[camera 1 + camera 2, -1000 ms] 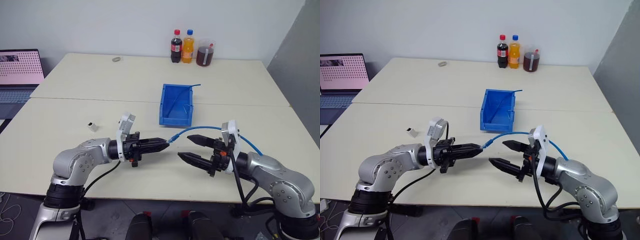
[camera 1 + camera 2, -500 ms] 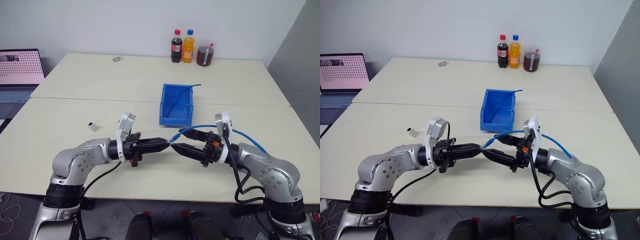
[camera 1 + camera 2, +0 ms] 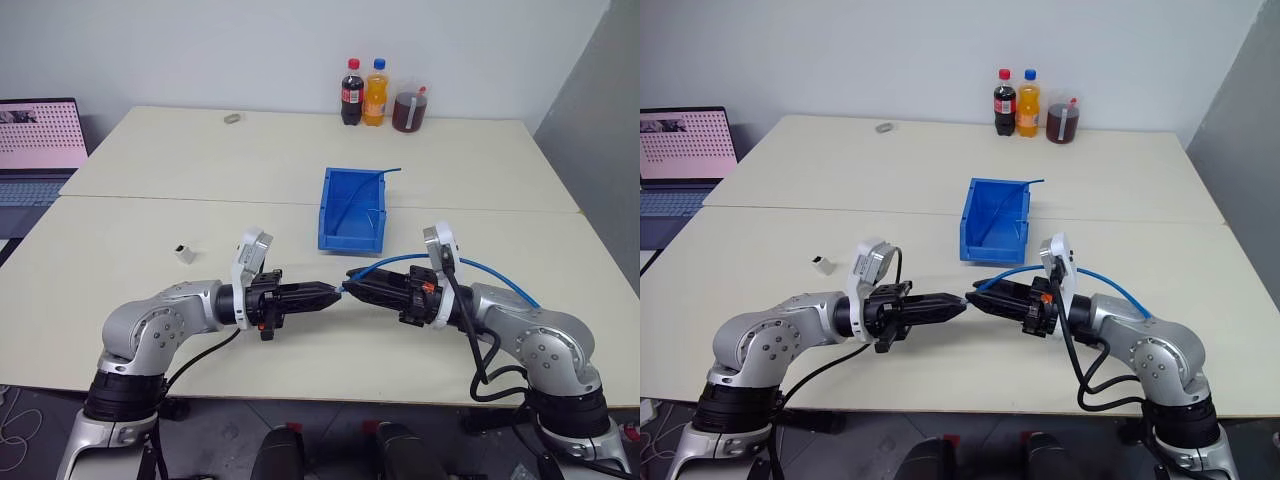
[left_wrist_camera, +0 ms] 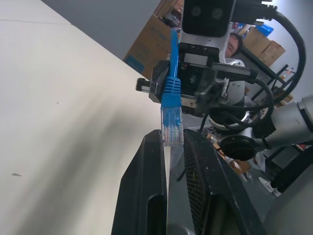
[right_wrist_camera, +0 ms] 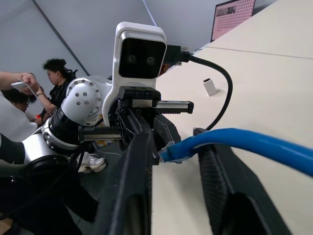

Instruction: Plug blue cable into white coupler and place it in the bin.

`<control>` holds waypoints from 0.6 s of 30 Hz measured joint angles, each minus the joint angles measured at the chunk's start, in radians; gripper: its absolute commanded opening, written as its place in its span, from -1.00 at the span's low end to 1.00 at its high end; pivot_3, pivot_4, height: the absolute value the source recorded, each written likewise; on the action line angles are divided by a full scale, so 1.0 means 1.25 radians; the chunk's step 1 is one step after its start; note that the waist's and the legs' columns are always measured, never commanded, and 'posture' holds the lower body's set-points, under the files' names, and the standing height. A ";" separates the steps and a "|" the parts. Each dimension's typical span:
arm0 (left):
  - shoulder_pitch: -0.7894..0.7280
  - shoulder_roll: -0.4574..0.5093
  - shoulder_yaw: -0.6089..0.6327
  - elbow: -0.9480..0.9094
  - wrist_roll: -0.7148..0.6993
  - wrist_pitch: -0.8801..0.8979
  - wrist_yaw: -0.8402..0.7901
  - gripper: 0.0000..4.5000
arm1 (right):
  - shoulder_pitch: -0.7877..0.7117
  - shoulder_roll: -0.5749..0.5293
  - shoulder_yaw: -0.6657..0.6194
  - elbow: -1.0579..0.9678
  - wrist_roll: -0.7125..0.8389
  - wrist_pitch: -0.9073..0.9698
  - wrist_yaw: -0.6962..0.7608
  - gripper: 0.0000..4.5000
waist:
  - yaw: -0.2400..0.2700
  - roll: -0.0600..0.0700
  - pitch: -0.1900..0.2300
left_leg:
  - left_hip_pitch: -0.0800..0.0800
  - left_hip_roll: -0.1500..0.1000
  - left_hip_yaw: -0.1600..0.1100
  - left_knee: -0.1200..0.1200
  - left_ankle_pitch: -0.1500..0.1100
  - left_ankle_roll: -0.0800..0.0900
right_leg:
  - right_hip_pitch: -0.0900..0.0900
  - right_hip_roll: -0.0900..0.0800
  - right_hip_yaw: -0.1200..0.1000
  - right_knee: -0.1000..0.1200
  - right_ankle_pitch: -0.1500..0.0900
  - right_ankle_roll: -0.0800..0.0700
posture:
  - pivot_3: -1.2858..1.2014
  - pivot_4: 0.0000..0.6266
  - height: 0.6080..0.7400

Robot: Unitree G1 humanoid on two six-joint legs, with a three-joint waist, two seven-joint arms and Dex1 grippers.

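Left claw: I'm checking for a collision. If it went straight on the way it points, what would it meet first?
The left claw would likely first meet the blue cable plug at its tips, then the right claw facing it; depth is unclear.

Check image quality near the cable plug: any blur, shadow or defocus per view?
Left wrist view: blue cable plug sharp, background boxes soft. Right wrist view: own fingers blurred up close, the people behind soft too. Left eye view: even light, soft shadows on the table under both arms.
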 measured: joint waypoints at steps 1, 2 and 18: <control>0.000 0.001 0.000 0.000 0.001 0.000 -0.001 -0.90 | -0.001 -0.003 0.000 0.000 0.005 0.003 0.001 -0.91 | 0.000 0.000 0.000 | 0.000 0.000 0.000 0.000 0.000 0.000 | 0.000 0.000 0.000 0.000 0.000 0.000 | 0.03 -0.52 1.00; 0.000 0.001 -0.001 0.000 0.001 0.000 -0.005 -0.90 | -0.003 -0.007 -0.001 0.000 0.013 0.009 0.002 -0.95 | 0.000 0.000 0.000 | 0.000 0.000 0.000 0.000 0.000 0.000 | 0.000 0.000 0.000 0.000 0.000 0.000 | 0.03 -0.52 1.00; 0.017 0.021 -0.030 -0.013 0.099 -0.146 -0.037 0.08 | -0.003 -0.014 0.027 0.000 0.029 0.035 0.004 -0.97 | -0.002 0.000 0.000 | 0.000 0.000 0.000 -0.001 0.000 0.000 | 0.000 0.000 0.000 -0.001 0.000 0.000 | 0.03 -0.52 1.00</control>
